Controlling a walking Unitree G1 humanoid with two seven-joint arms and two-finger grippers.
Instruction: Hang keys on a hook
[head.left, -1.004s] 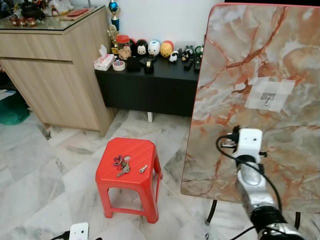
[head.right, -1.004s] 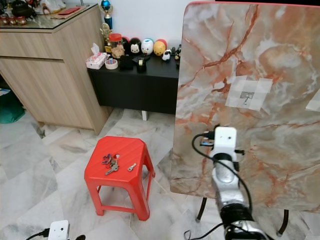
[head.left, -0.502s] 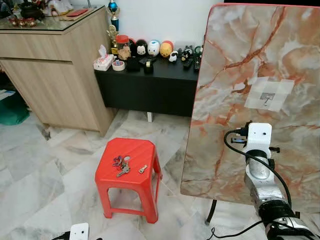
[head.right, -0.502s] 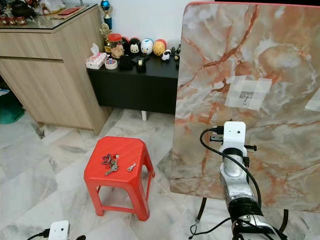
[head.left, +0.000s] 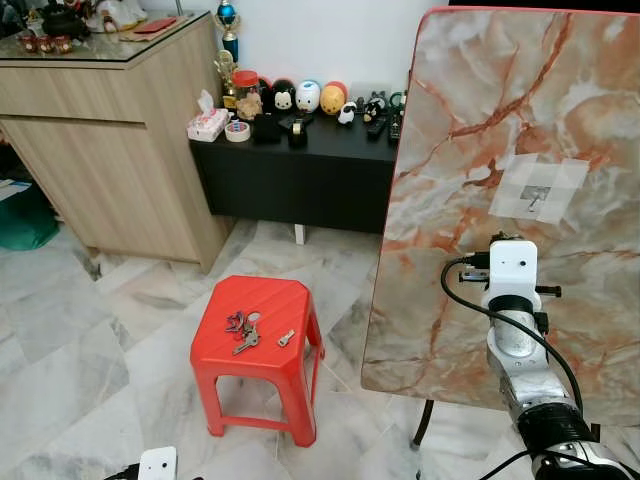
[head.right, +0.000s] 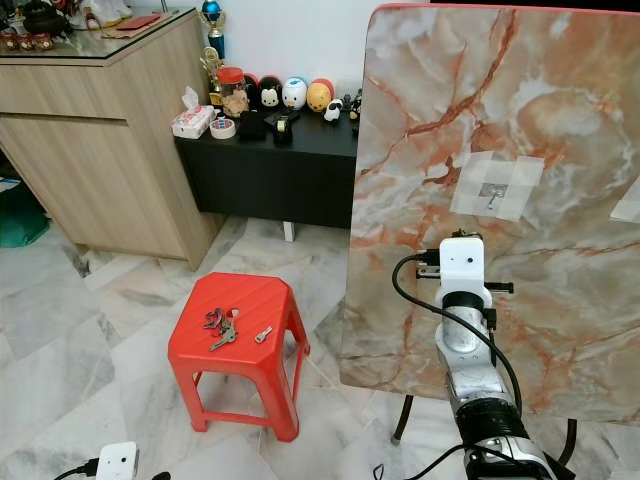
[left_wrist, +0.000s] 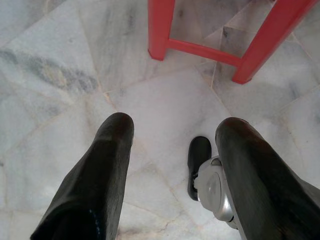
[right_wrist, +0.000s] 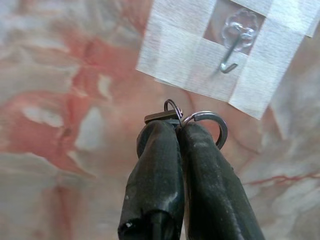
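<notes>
— Where's the ring just now?

— Pinched at the tip of the right gripper (right_wrist: 179, 125), the jaws pressed together on it. The key ring (right_wrist: 207, 126) sticks out beyond the fingertips, its loop standing clear to one side. The right arm is raised in front of the upright marble panel (head.left: 480, 180).

— And the hook?

— The hook (right_wrist: 232, 55) sits on a clear rosette base inside a taped white patch (head.left: 540, 187), about midway across the panel in view and above its middle. From the head camera it lies above the gripper and a touch to the robot's right. In the wrist view it is ahead of the ring and apart from it — not touching.

— Which way does the hook open?

— Its wire runs down from the base and curls up at the end, so I'd judge the ring has to rise past the tip, then drop over it. The loop looks to face the panel roughly flat; the exact angle I cannot tell.

— The other arm?

— The left gripper (left_wrist: 172, 145) hangs low over the marble floor (left_wrist: 60, 75), jaws apart, near the legs of the red stool (head.left: 258, 318). A bunch of keys (head.left: 243, 328) lies on the stool's seat.
</notes>
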